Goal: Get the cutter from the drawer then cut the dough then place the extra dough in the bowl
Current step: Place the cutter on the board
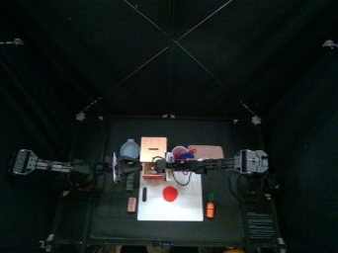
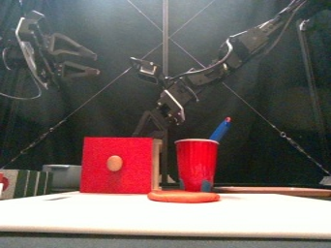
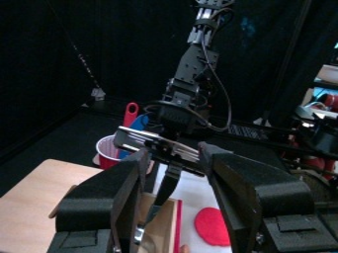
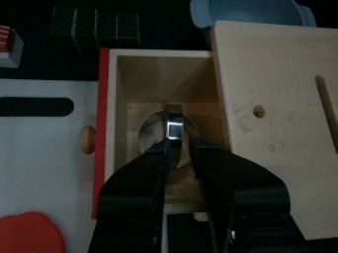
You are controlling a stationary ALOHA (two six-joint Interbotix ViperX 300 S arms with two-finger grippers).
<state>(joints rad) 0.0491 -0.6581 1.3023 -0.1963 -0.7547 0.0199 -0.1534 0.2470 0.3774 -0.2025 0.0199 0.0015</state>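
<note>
left hand (image 3: 179, 160) spread wide, right hand (image 4: 172, 144) closed.

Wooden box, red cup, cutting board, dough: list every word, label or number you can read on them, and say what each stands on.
None: the wooden box, red cup, white cutting board and dough show no words, labels or numbers in any view.

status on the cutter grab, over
Right end effector in open drawer, shut on cutter. Left end effector open, by box. Dough uncut on board. Nothing blocking.
</note>
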